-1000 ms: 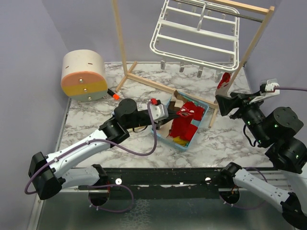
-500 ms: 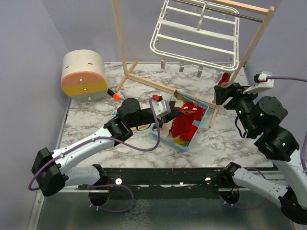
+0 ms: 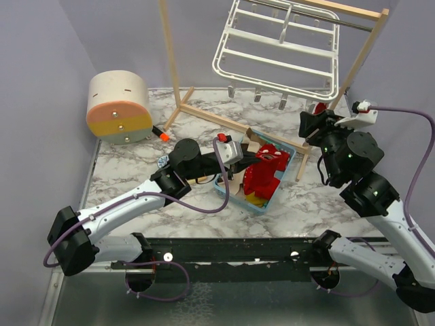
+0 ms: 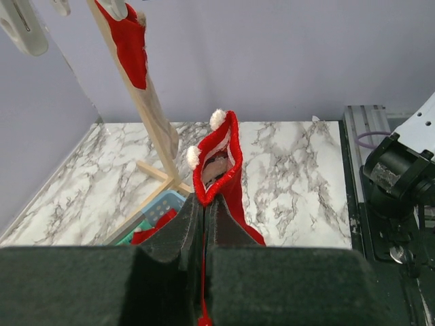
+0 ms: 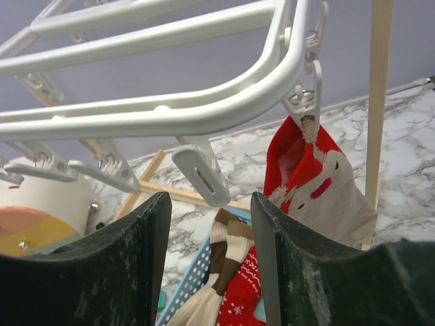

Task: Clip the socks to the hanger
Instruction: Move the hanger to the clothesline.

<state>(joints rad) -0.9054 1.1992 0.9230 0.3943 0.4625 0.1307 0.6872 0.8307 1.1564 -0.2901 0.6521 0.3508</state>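
One red sock (image 5: pixel 309 170) is clipped at the hanger's (image 5: pixel 204 115) right end, a second sock (image 4: pixel 221 159) is pinched by the left gripper (image 4: pixel 204 224), the right gripper (image 5: pixel 207 204) is spread, and others are left in the basket (image 3: pixel 234 199).

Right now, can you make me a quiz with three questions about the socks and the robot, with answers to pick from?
1. What colour is the basket?
A) black
B) pink
C) light blue

2. Where is the Santa sock?
A) inside the basket
B) hanging from a clip on the white hanger
C) in the left jaws

3. What are the left jaws doing?
A) shut on a red sock
B) standing wide open
C) shut on the basket's rim

Answers:
1 C, its lattice wall is pale blue.
2 B, the right wrist view shows the clip pinching the sock's top.
3 A, the left wrist view shows the sock pinched between the closed jaws.
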